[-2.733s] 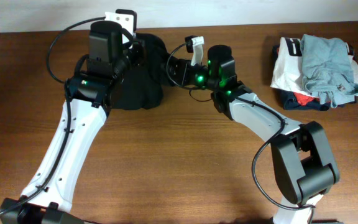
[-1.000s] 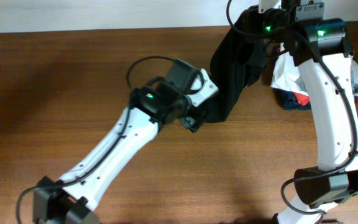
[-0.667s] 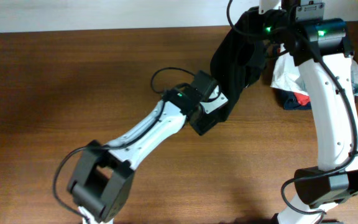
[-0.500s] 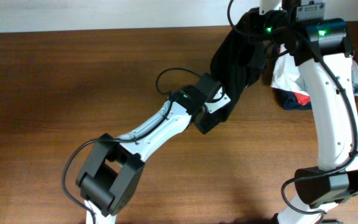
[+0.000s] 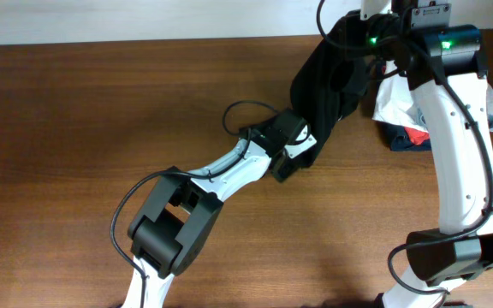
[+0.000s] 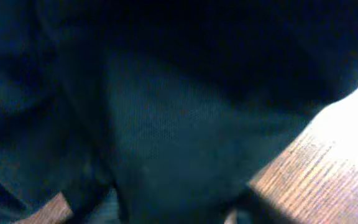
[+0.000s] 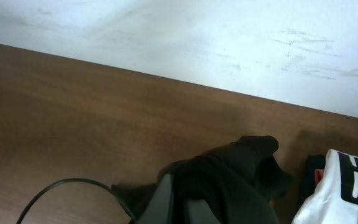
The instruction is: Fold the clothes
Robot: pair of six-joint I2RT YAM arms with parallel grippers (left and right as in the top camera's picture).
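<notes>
Black top hangs bunched near the table's far edge, right of middle, clamped in the closed right gripper, lower hem apparently against the left gripper, whose fingers are partly open.

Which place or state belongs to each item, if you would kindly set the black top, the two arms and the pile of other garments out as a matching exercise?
Things:
1. black top
2. left arm
3. right arm
4. pile of other garments

Places or states:
A. lying at the right end of the table
B. lifted by one end, draped downward
C. reaching to the top's lower end
D. holding the top's upper end near the far edge

Pairs: 1-B, 2-C, 3-D, 4-A
</notes>
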